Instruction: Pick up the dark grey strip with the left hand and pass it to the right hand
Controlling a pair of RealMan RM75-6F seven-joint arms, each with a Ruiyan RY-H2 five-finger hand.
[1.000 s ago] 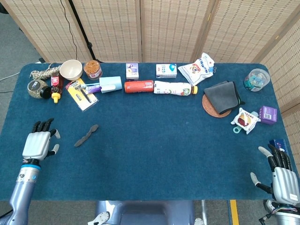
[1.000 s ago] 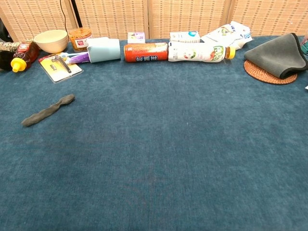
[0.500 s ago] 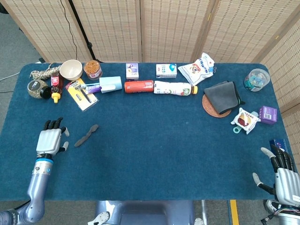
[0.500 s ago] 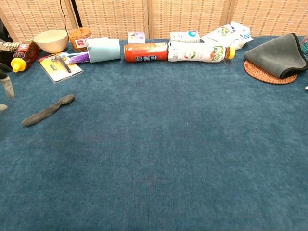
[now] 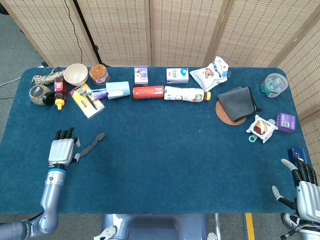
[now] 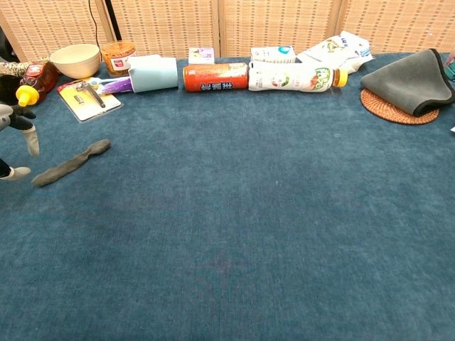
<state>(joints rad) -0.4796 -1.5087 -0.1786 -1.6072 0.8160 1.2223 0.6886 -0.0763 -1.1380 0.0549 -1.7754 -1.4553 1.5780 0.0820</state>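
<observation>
Blue table (image 5: pixel 165 150), wavy dark grey strip (image 5: pixel 92 144) lying flat

- Red can (image 6: pixel 215 77), upper centre of chest view, lying on its side: dark characters along the side, too blurred to read.
- White bottle (image 6: pixel 291 77), just right of the can: coloured label, print illegible.
- Small boxes and pouches along the far edge: print too small to read.
</observation>
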